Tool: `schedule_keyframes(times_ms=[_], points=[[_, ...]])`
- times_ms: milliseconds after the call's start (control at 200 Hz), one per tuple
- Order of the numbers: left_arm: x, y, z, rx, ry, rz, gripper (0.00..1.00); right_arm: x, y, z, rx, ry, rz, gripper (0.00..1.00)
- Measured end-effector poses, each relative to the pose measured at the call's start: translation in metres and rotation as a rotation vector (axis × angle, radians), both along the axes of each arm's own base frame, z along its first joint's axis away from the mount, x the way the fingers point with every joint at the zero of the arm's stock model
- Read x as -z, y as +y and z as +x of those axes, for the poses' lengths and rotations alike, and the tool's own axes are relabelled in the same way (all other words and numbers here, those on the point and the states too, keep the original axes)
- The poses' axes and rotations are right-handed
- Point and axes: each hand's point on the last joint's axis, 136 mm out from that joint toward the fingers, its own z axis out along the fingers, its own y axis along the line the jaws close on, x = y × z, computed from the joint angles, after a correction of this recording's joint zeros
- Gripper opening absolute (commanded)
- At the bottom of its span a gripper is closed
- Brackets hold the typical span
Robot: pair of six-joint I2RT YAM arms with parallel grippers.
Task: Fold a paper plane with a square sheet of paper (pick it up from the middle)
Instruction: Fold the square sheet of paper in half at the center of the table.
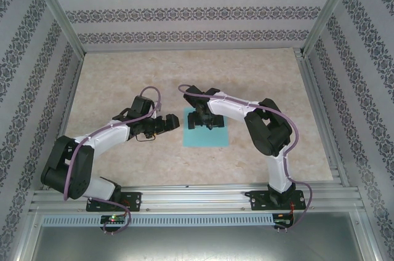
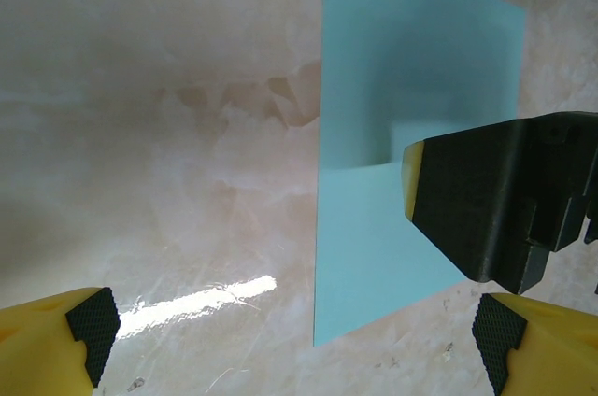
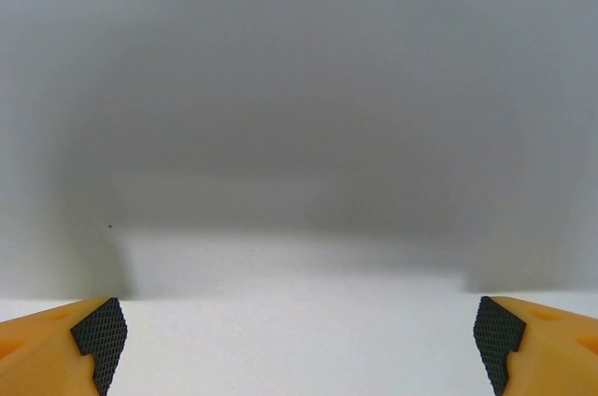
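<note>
The square sheet of paper [image 1: 207, 136] is turquoise and lies flat on the beige table, near the middle. In the left wrist view the sheet [image 2: 392, 88] runs from top to lower centre. My right gripper [image 1: 204, 120] stands open over the sheet's far half, its fingers pointing down at it. One of its black fingers [image 2: 486, 200] is low above the paper. In its own view the right gripper [image 3: 299, 345] spans a blurred pale surface. My left gripper [image 1: 171, 124] hangs open just left of the sheet, and the left gripper [image 2: 294, 349] has nothing between its jaws. The paper plane is out of view.
The marbled tabletop [image 1: 123, 76] is boxed in by patterned walls and aluminium posts [image 1: 58, 12]. A metal rail [image 1: 197, 196] carrying both arm bases runs along the near edge. A bright glare streak [image 2: 201, 303] lies on the table left of the sheet.
</note>
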Motion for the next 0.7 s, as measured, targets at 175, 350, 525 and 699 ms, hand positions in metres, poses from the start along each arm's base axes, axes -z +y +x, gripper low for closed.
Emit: schedule_keyframes(times_ms=[175,350,525,699], points=[[0.001,-0.001,0.0,0.004,0.001,0.001,1.0,0.009,0.006,0.003,0.012,0.012,0.012,0.98],[0.0,-0.001,0.0,0.004,-0.002,0.0,1.0,0.011,0.006,0.003,0.025,0.01,0.016,0.96],[0.0,-0.001,0.0,0.004,-0.001,0.0,1.0,0.011,0.006,0.003,0.029,0.005,0.019,0.94],[0.001,-0.001,0.0,0.003,-0.002,0.002,1.0,0.011,0.005,0.003,0.029,0.005,0.018,0.93]])
